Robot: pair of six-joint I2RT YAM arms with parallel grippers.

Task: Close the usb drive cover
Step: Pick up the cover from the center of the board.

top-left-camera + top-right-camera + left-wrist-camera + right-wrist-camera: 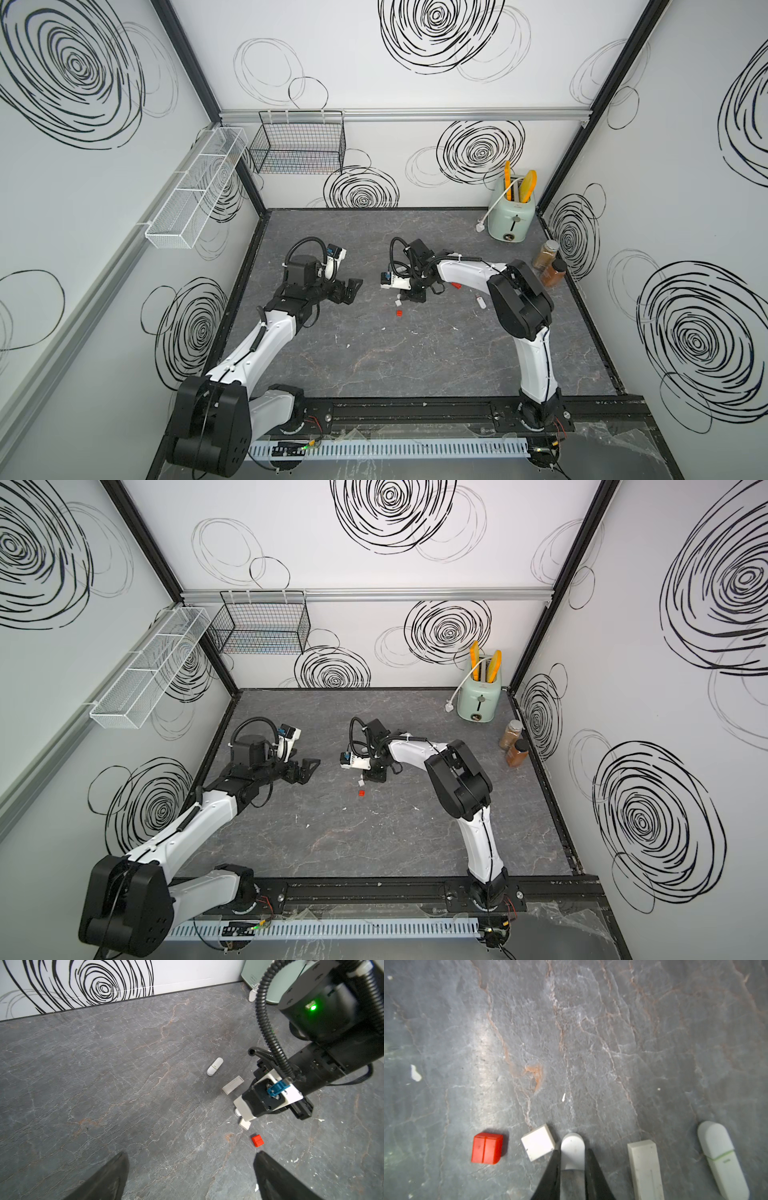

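In the right wrist view my right gripper is shut on a white round-ended USB piece lying on the table, one finger on each side; a grey part of it runs back between them. Beside it lie a white square cap and a red cap on one side. On the other lie a white rectangular drive body and a capped white drive with a green band. My left gripper hangs open over bare table, apart from the red cap. Both grippers show in a top view: left, right.
A mint toaster stands at the back right, with two spice jars by the right wall. A red drive and a small white drive lie under the right arm. Wire baskets hang on the back and left walls.
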